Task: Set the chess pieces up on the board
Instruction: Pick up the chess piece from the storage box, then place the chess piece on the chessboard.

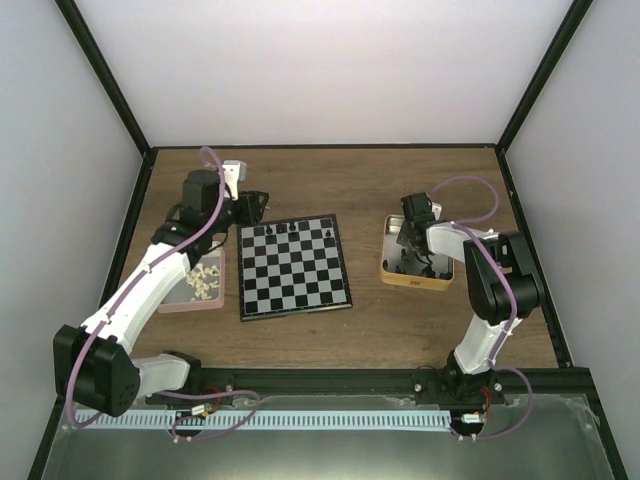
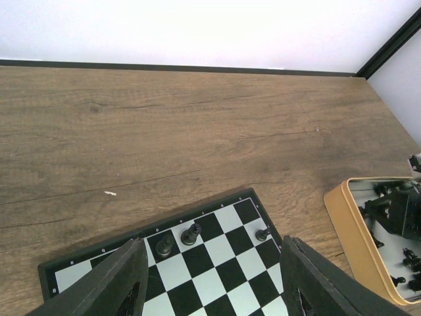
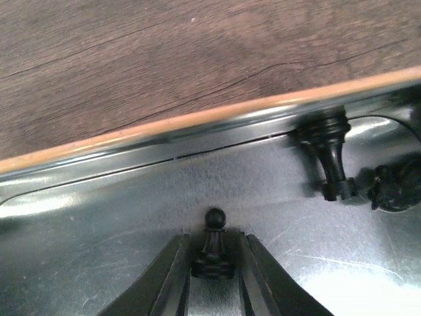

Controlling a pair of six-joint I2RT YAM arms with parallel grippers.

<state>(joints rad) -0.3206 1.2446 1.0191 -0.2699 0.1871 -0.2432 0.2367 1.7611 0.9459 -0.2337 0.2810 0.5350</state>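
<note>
My right hand (image 3: 214, 245), down in the rectangular tan-rimmed metal tin (image 3: 99, 217) right of the black-and-silver checked chessboard (image 1: 295, 285), looks pinched on a small black pawn (image 3: 212, 253). The grip is low at its base, so I fear it could tilt or slip on lifting. At the chessboard's far left corner, my left hand (image 2: 214, 245) hangs wide apart and empty. A careless descent could topple the four standing black pieces (image 2: 191, 234).

The top external view looks steeply down from above and behind on the whole table (image 1: 320, 180). The left wrist view looks low across the far edge of the board (image 2: 217, 276) toward the back wall (image 2: 197, 33). It shares the board and the tin (image 2: 339, 217), at its right edge, with the top view. The right wrist view sits very close inside the tin.
</note>
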